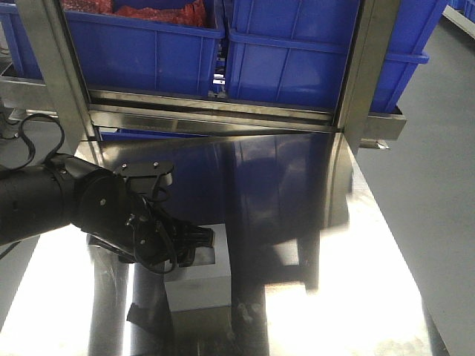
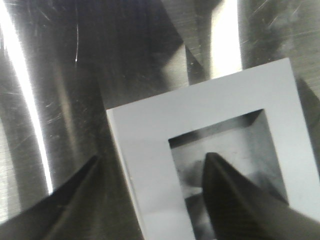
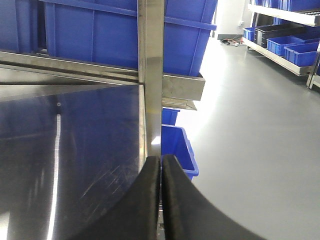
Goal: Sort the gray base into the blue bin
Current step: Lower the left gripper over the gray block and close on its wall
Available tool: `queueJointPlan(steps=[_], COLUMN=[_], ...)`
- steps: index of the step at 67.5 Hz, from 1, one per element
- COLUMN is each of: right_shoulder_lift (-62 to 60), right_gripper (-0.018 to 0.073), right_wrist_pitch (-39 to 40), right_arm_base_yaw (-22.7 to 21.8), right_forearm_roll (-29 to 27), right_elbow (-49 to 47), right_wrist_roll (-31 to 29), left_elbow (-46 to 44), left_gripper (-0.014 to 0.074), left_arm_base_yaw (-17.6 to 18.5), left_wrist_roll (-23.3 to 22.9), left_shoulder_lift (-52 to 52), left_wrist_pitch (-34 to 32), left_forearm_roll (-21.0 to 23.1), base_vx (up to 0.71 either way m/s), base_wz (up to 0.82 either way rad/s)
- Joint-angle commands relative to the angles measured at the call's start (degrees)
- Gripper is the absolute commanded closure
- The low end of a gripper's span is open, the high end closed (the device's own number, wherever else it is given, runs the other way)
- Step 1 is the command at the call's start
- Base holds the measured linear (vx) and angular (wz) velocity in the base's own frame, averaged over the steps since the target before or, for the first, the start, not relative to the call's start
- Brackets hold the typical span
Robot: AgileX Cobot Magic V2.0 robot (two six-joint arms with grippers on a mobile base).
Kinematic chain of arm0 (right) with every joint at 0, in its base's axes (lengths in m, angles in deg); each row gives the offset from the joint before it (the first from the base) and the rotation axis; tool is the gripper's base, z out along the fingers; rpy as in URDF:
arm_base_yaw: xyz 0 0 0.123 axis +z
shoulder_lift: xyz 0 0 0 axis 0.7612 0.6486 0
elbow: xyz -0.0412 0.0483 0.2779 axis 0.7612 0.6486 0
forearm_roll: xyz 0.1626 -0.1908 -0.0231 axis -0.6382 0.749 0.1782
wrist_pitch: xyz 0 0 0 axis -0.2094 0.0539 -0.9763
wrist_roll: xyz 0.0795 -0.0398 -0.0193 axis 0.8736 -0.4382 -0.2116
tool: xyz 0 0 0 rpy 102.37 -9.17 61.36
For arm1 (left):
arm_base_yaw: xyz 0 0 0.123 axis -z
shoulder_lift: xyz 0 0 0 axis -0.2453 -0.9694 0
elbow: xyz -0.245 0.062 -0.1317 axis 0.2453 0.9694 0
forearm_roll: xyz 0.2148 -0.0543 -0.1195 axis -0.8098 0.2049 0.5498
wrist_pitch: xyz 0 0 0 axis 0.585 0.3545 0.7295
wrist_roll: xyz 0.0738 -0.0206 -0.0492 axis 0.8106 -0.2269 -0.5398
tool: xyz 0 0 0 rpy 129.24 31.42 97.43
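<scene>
The gray base sits on the steel table near its robot-side edge, not yet lifted. The left gripper is spread open astride one wall, one finger in the recess, clamping nothing. The right gripper is closed, empty. Grasping it and carrying it to the blue bin, apparently floor-level beside the table's right edge, remain.

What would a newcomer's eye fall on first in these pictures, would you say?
The black left gripper catches the eye first: over the left half of the mirror-bright steel table, it is open astride one wall of the gray base, one finger inside the square recess, one outside. Behind the table, big blue crates fill the rack.
</scene>
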Motion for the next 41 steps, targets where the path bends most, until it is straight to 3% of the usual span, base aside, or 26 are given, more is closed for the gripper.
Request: queueJointPlan(steps=[1,12,25,41], right_shoulder_lift=[-0.92,-0.92,-0.92,-0.92], right_gripper=[0.0564,0.0564,0.0564,0.0564], right_wrist_pitch=[4.12,4.11,4.11,4.11], right_arm_base_yaw=[0.06,0.06,0.06,0.06], right_forearm_roll=[0.27,0.27,0.27,0.27], right_elbow=[0.42,0.42,0.42,0.42], right_wrist_roll=[-0.69,-0.69,-0.69,-0.69], left_elbow=[-1.33,-1.33,-1.19,0.3], left_gripper=[0.0346,0.0607,0.0606,0.0603], left_arm_base_yaw=[0.36,0.36,0.36,0.47], left_wrist_roll=[-0.32,0.32,0.81,0.56], left_shoulder_lift=[1.47,1.54,3.65,12.38], left_wrist_pitch=[-0.66,-0.59,-3.26,-10.28], left_forearm_roll=[0.35,0.11,-0.56,-4.35], base_vx=[0.0,0.0,0.0,0.0], base_wz=[0.0,0.0,0.0,0.0])
